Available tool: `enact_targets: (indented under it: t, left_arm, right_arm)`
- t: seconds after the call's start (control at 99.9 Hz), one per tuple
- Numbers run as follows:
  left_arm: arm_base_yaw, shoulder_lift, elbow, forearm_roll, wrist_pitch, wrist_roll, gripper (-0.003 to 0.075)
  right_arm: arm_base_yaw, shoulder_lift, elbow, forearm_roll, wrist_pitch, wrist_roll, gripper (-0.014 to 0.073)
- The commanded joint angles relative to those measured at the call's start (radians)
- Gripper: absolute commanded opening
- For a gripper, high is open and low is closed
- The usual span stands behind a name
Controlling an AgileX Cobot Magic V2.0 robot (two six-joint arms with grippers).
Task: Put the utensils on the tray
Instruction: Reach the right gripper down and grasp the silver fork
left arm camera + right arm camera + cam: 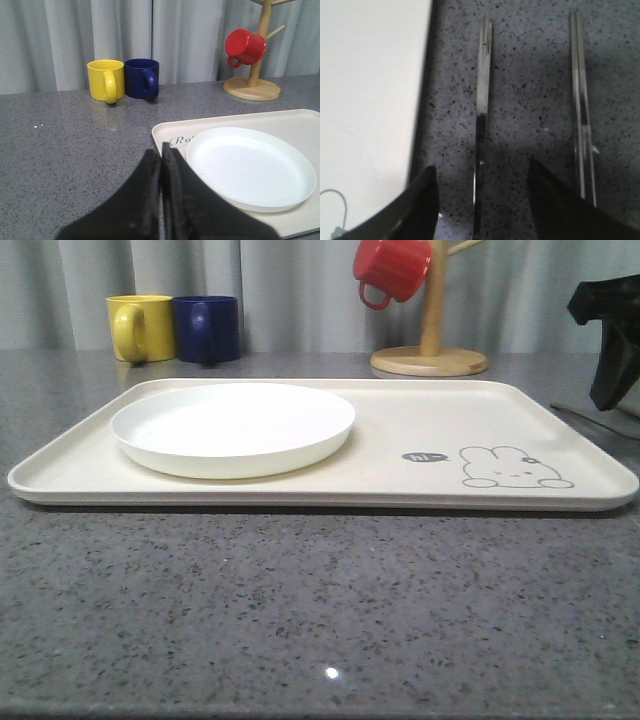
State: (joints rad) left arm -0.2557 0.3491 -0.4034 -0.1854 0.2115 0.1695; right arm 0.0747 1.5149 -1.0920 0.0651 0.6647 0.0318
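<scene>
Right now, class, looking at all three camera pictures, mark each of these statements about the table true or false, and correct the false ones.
1. The white plate sits on the tray. True.
2. The red mug stands on the table. False: it hangs on the wooden mug tree.
3. The left gripper is open. False: its fingers are shut together.
4. The right gripper straddles a silver utensil handle lying beside the tray. True.
5. The yellow mug is next to the blue mug. True.

tray (pixel 300 117): script cut to "Ra" behind plate (pixel 250 167) | slim utensil (pixel 481 125): head end off-frame, type unclear | chopsticks (pixel 582 115): ends cut by edge | right hand (pixel 610 330): cropped, fingertips visible
</scene>
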Motion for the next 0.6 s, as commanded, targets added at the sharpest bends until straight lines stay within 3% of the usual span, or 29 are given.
enact_targets:
  t: [0.0,0.38,0.591]
  left_arm:
    - [-0.004,0.006,-0.028,-0.004,-0.083,-0.003,-0.0018]
    - [-0.004,0.006,-0.028,-0.004,-0.083,-0.003,-0.0018]
    - [-0.004,0.006,-0.028,-0.004,-0.083,-0.003,-0.0018]
  right_arm:
    - [0.000,-0.019,-0.036,0.000,-0.052,-0.008,0.0414]
    - [0.000,0.050,-0.036,0.000,-0.054,-0.008,0.0407]
    - [0.000,0.050,-0.036,0.001,-0.054,-0.008,0.0188]
